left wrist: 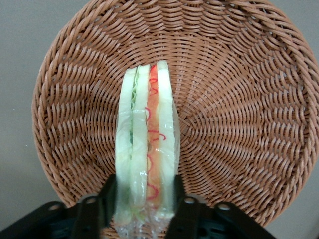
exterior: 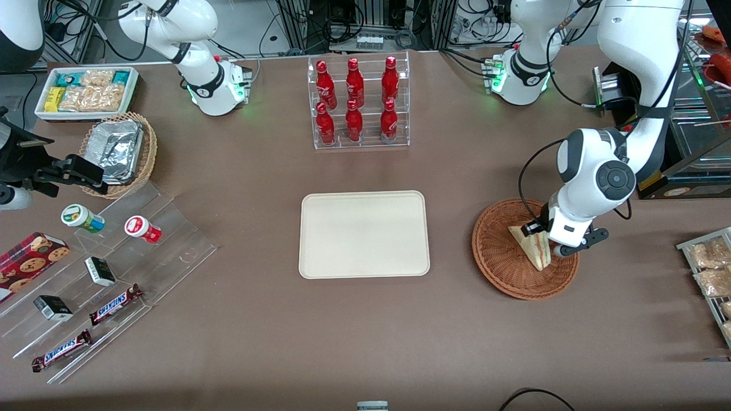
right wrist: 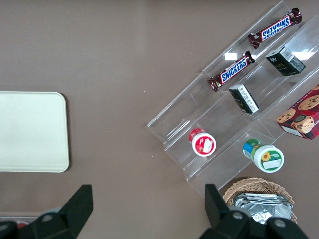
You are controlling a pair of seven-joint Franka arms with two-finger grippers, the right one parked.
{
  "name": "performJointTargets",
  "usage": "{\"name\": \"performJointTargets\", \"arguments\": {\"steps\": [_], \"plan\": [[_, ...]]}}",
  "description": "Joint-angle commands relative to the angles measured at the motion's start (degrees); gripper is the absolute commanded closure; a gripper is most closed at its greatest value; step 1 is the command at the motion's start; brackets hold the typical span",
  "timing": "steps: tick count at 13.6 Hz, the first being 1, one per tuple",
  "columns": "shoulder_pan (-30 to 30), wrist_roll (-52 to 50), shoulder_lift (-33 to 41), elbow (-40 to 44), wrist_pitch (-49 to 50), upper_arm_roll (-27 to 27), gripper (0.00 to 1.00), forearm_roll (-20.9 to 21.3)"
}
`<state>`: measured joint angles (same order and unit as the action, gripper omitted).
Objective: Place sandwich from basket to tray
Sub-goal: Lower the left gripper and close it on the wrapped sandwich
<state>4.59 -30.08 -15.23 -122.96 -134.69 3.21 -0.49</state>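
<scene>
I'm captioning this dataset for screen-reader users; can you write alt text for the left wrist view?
The hand grips a wrapped triangular sandwich standing on edge, one black finger pressed against each bread face. Its pale bread, green and orange-red filling layers face the camera. Beneath it lies a round reddish-brown wicker basket on a grey-brown table.

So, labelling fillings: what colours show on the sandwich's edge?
Pale bread, green and orange-red layers on the sandwich; left wrist view.

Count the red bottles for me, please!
6 red bottles stand in the clear plastic rack: three on its upper step, three lower. None seem hidden.
</scene>
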Motion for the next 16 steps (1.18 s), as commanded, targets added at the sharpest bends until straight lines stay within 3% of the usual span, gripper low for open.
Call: {"name": "performJointTargets", "arguments": {"steps": [1,9,16], "plan": [[0.33,-1.65,0.29,-0.09,0.13,0.04,1.00,1.10],[0.33,-0.94,1.08,3.77,6.72,0.04,1.00,1.19],[1.12,-0.94,1.25,12.11,17.43,0.13,1.00,1.19]]}}
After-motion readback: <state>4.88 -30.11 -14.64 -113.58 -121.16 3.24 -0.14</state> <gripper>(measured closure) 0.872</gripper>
